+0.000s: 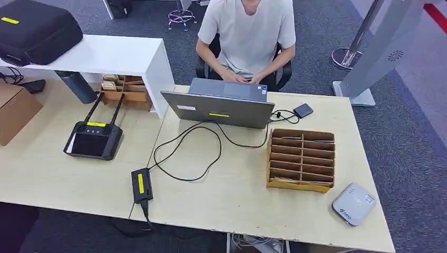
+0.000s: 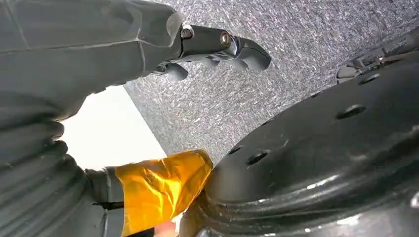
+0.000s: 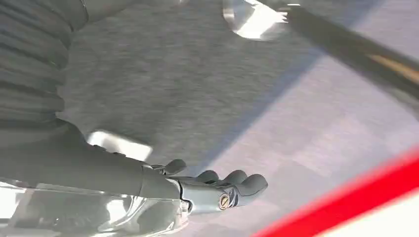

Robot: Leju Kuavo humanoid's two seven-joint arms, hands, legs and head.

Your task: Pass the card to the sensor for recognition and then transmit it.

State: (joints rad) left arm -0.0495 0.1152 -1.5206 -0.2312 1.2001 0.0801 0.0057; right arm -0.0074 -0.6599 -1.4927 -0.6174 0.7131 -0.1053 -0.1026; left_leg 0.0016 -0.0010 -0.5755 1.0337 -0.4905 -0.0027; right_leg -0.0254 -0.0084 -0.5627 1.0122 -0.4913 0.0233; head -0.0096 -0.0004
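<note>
We see the cardboard card rack on the worktop front-right, white sensor just beside it. Our right robot hand, nearer, and left robot hand hang low, fingers open, holding nothing.

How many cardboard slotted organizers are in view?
2: one slotted organizer on the table's right, near the card reader; another beneath the white desk, partly hidden.

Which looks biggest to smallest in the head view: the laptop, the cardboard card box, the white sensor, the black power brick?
1. laptop
2. cardboard card box
3. white sensor
4. black power brick
</note>
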